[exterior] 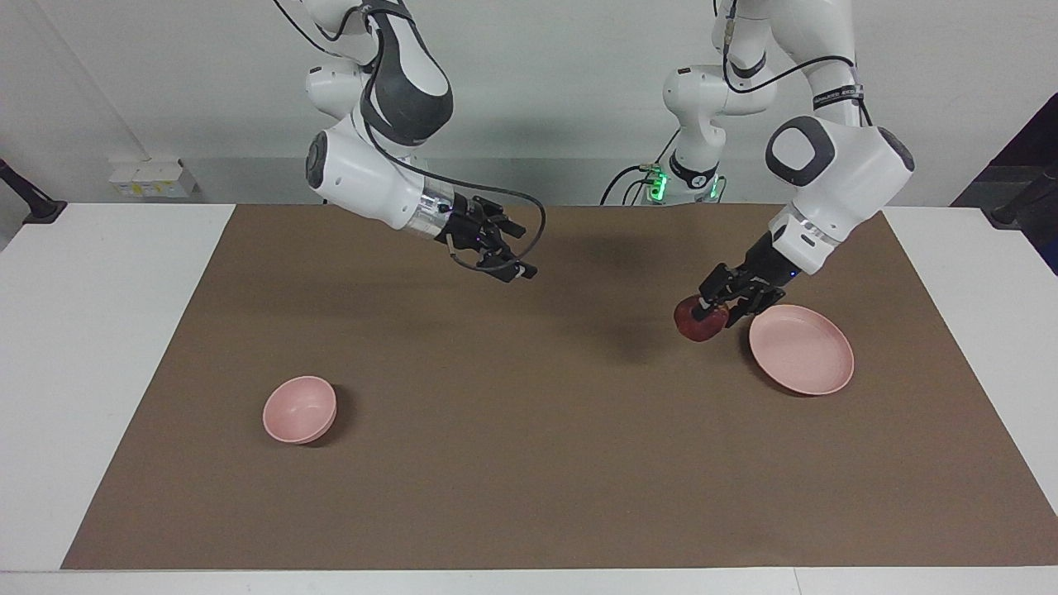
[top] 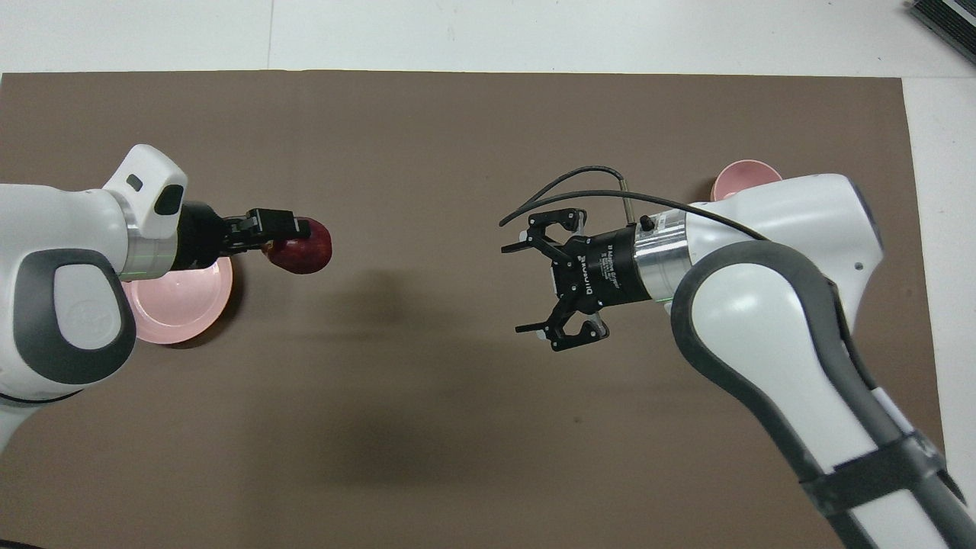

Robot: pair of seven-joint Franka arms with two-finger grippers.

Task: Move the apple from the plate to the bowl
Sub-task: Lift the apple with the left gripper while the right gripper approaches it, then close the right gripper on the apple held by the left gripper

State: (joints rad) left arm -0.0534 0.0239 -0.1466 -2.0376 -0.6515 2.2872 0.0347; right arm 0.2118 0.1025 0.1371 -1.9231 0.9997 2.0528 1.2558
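My left gripper (exterior: pixel 712 312) is shut on the dark-red apple (exterior: pixel 698 322) and holds it in the air over the brown mat, just off the plate's rim toward the table's middle; the gripper (top: pixel 284 242) and the apple (top: pixel 305 246) also show in the overhead view. The pale-pink plate (exterior: pixel 802 349) lies bare at the left arm's end; in the overhead view the plate (top: pixel 183 301) is partly hidden by the left arm. The small pink bowl (exterior: pixel 299 408) stands at the right arm's end; only part of the bowl shows in the overhead view. My right gripper (exterior: pixel 506 252) hangs open and bare over the mat's middle, also in the overhead view (top: pixel 537 286).
A brown mat (exterior: pixel 529 463) covers most of the white table (exterior: pixel 91 330). A black cable (top: pixel 564 187) loops off the right wrist.
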